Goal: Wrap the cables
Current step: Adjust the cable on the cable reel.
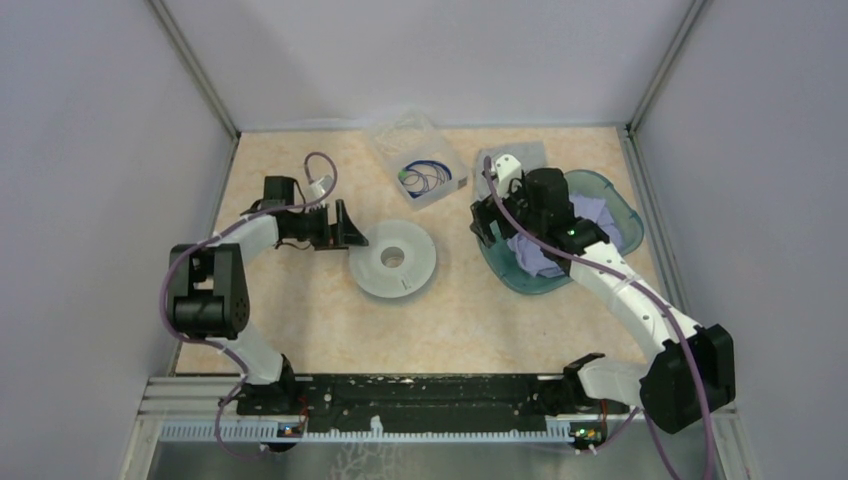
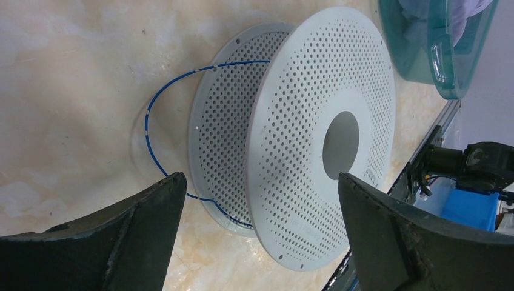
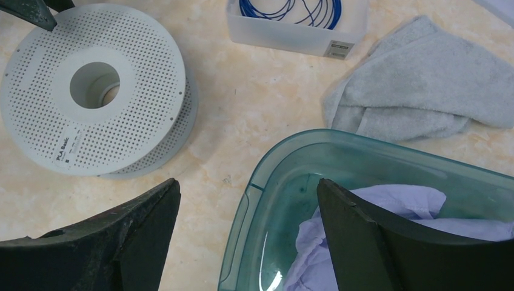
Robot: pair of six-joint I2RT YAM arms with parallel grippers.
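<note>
A pale grey perforated spool point(image 1: 395, 258) lies flat mid-table; it also shows in the left wrist view point(image 2: 291, 151) and the right wrist view point(image 3: 133, 79). No dark grey cable shows in any view. A thin blue wire point(image 2: 148, 121) runs between the spool's two flanges and loops out onto the table. My left gripper point(image 1: 352, 228) is open and empty just left of the spool, its fingers wide apart point(image 2: 259, 182). My right gripper point(image 1: 485, 225) is open and empty above the left rim of a teal tub point(image 3: 247, 185).
The teal tub point(image 1: 625, 205) at right holds a lilac cloth point(image 3: 388, 206). A clear box point(image 1: 425, 178) behind the spool holds coiled blue wire point(image 3: 285, 9). A grey towel point(image 3: 418, 79) lies beside the box. Grey walls enclose the table on three sides.
</note>
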